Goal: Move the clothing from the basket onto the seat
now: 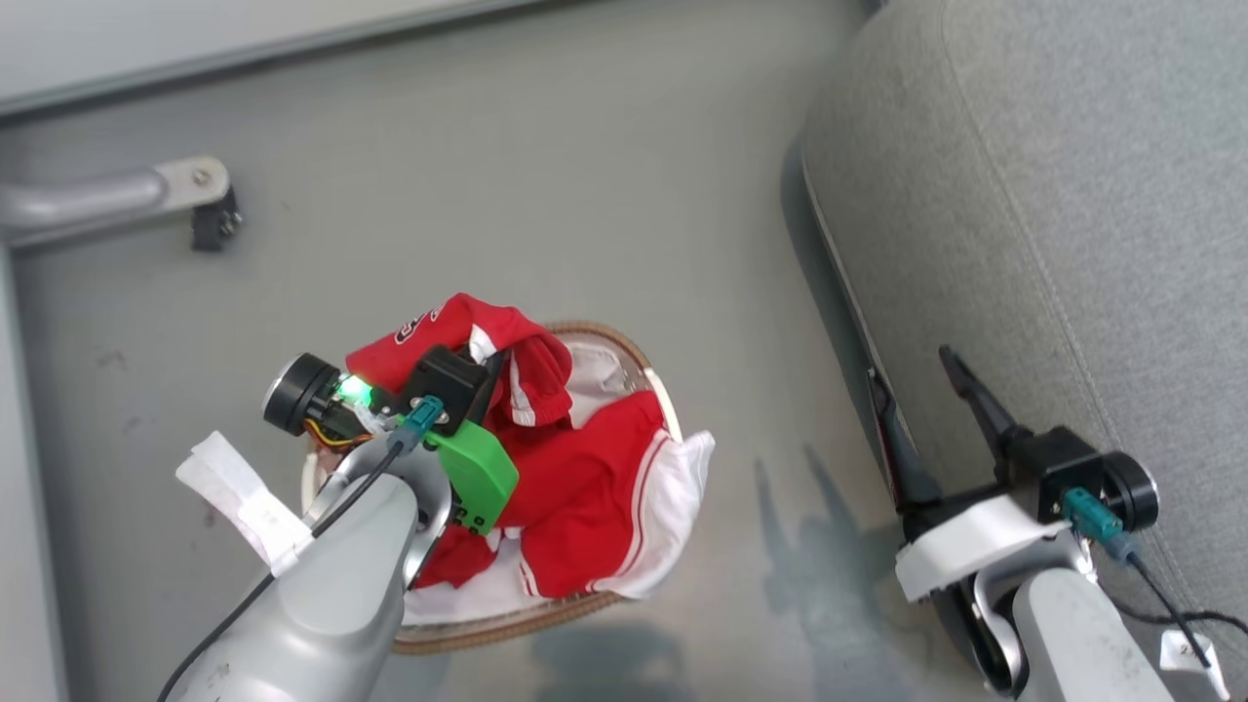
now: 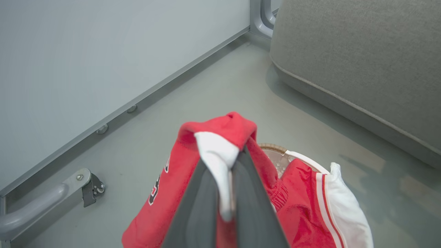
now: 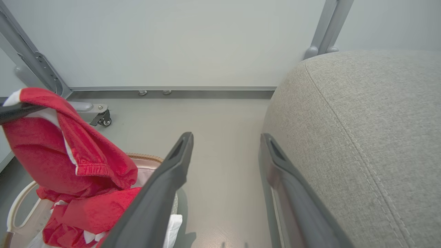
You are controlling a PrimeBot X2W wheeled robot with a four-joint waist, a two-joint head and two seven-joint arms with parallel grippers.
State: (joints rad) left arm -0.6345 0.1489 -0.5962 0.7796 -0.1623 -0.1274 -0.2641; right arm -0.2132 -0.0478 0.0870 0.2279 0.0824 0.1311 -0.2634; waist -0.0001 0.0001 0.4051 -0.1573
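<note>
Grey floor (image 1: 546, 195) w/ basket (image 1: 531, 624) on it. Lift step is in hand: one red garment (image 2: 220, 129) is pinched tight between L gripper (image 2: 229, 165) fingers, above the basket; other clothing (image 1: 585, 478) is heaped below them. R gripper (image 3: 227, 137) is held wide, empty, seat (image 3: 344, 137) just beside its right finger. Next: carry across to seat is prob. needed, garment kept clear of basket. Pinch is shown by L wrist view, hidden in head view.
</note>
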